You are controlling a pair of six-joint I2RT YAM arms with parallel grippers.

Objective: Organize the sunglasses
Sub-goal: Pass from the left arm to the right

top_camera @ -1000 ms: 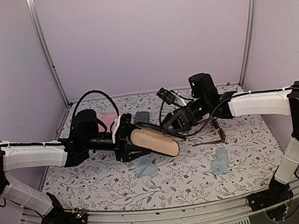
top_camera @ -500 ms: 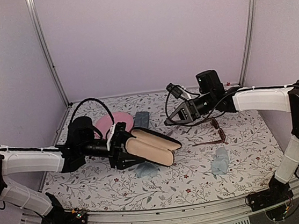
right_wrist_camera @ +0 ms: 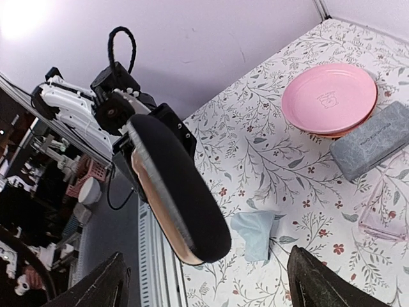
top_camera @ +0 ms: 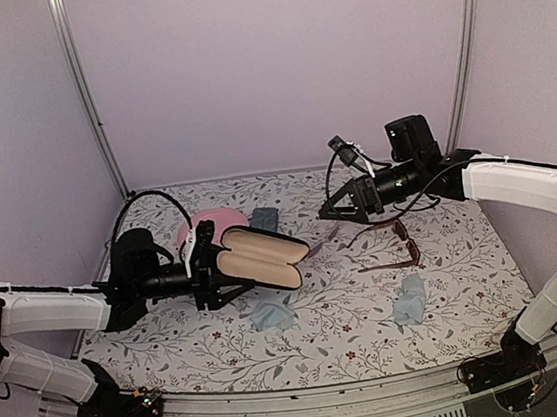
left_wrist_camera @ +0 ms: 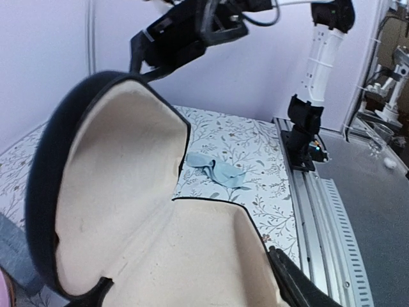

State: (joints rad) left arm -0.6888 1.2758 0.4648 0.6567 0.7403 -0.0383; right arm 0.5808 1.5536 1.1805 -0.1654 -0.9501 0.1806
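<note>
the pale pinkish sunglasses (top_camera: 323, 241) lie on the table near its middle, just right of the open case's far end. they are too faint and small to tell which way they point. farther right, the reddish-brown sunglasses (top_camera: 406, 244) rest on the surface with their temples unfolded. the front with its dark lenses sits at the right, its long axis running near to far, and both temples stretch leftward toward the middle of the table.

the left arm reaches low and nearly level from the left edge toward the centre. the left gripper (top_camera: 213, 268) is clamped on the left end of the black oval case (top_camera: 259, 259), holding it above the table. the case is hinged wide, its beige lining bare, with its long axis running left to right. the right arm comes in from the right, raised, forearm sloping toward the back middle. the right gripper (top_camera: 331, 210) hangs in the air with its fingers (right_wrist_camera: 108, 284) spread wide and nothing between them.

a floral-print tablecloth (top_camera: 353, 331) covers the table. a pink plate (top_camera: 224, 218) sits at the back behind the held case, with a grey-blue case (top_camera: 264, 217) just to its right. one light blue cloth (top_camera: 272, 316) lies below the held case, and another (top_camera: 409, 301) lies near the reddish-brown pair. lilac walls with two metal posts (top_camera: 84, 90) enclose the space.
</note>
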